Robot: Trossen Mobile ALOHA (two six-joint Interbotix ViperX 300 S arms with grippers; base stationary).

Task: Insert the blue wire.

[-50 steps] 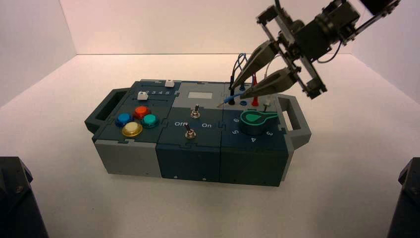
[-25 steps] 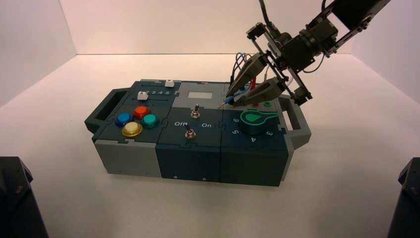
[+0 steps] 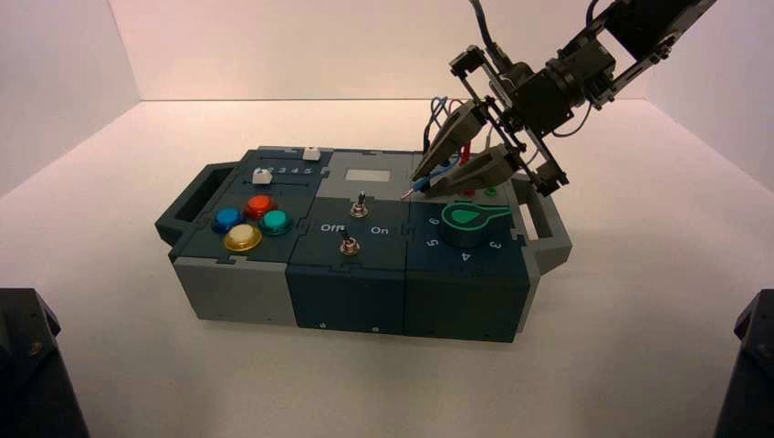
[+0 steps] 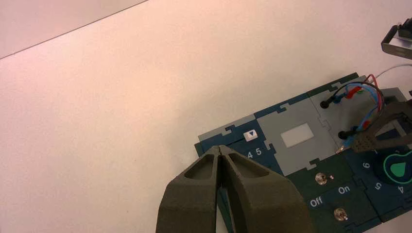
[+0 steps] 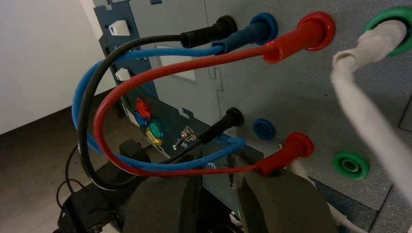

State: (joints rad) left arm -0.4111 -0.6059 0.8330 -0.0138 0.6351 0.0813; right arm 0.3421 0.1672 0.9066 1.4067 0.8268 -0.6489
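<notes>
The right tool (image 3: pixel 425 182) has come lower and left since a second ago, pinching the blue wire (image 3: pixel 419 185) by its loose plug over the box's (image 3: pixel 365 274) far right; the empty blue socket (image 5: pixel 264 128) awaits. The left tool (image 4: pixel 221 151) hovers closed, idle.

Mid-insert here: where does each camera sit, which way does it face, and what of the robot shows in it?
High view: above and behind the arms, looking down at the box; right pincer gripping the blue wire.
Left wrist view: on the left arm, above the box's slider end; left pincer shut.
Right wrist view: on the right arm, facing the sockets; empty blue socket.
Shared: all three show the blue wire and toggle switches.
</notes>
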